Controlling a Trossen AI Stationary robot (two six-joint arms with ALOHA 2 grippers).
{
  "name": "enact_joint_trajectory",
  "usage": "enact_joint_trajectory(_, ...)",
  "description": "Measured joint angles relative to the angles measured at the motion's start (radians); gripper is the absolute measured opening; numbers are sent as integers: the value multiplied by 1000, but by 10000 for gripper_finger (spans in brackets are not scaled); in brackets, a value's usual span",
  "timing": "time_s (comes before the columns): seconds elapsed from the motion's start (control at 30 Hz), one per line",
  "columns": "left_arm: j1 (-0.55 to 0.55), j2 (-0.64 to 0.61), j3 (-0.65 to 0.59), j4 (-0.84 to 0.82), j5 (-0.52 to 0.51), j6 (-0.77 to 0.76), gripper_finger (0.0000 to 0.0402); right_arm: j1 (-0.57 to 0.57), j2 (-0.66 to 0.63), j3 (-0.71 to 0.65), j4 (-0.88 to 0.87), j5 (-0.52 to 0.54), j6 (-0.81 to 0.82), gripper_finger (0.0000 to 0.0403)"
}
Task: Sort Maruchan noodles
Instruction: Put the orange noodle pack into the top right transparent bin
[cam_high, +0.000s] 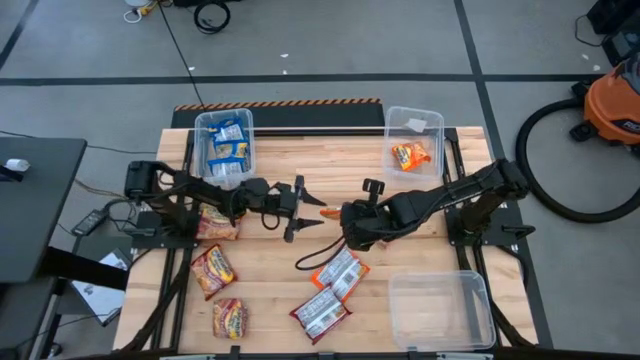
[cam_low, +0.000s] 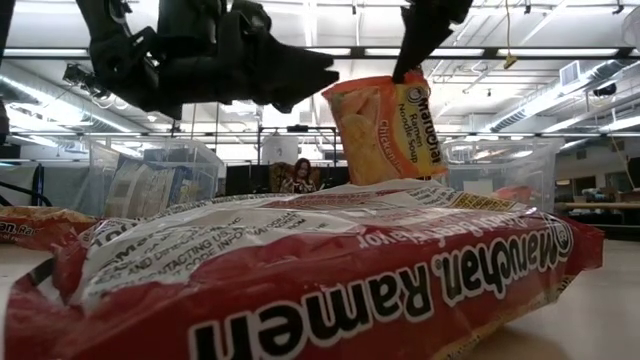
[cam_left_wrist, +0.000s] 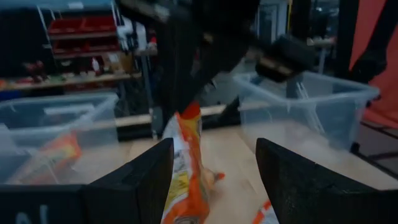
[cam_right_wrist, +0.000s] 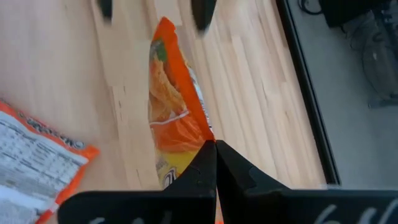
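Where the two arms meet over the middle of the wooden table (cam_high: 300, 160), an orange Maruchan chicken packet (cam_low: 385, 130) is seen hanging edge-up, clear of the table, its printed face showing noodles and the brand name in the low view. It is pinched at one edge by the right pincer (cam_right_wrist: 214, 163), whose fingers are pressed together on the wrapper. The left pincer (cam_left_wrist: 214, 180) is held wide, one finger on either side of the same packet without touching it.

One orange and one red packet (cam_high: 330, 290) with silver-white backs are laid on the table below the pincers, near a clear bin (cam_high: 440, 310) at the front right corner. Three dark red packets (cam_high: 215, 270) are spread along the left side. A bin with blue-and-yellow packets (cam_high: 225, 145) is set at the back left, and a bin holding one orange packet (cam_high: 412, 152) at the back right. In the low view much of the foreground is blocked by a red packet lying close to the camera.

Both arms are stretched toward each other well above the table, the left from the left edge, the right from the right edge. An orange shop vacuum (cam_high: 612, 105) is stood on the floor beyond the table
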Motion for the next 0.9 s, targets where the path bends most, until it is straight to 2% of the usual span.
enact_joint_trajectory(0.4, 1, 32, 23, -30, -11, -20, 235, 0, 0, 0, 154, -30, -81, 2)
enact_joint_trajectory(0.5, 1, 32, 23, -60, -43, -37, 220, 2, 0, 0, 181, -23, -99, 3)
enact_joint_trajectory(0.6, 1, 32, 23, -47, -45, -53, 175, 3, 0, 0, 216, -28, -113, 4)
enact_joint_trajectory(0.8, 2, 32, 23, -40, -45, -60, 21, 1, 2, 0, 229, -29, -110, 6)
enact_joint_trajectory(0.9, 7, 32, 23, -63, -45, -68, 8, -1, 3, 0, 229, -29, -112, 9)
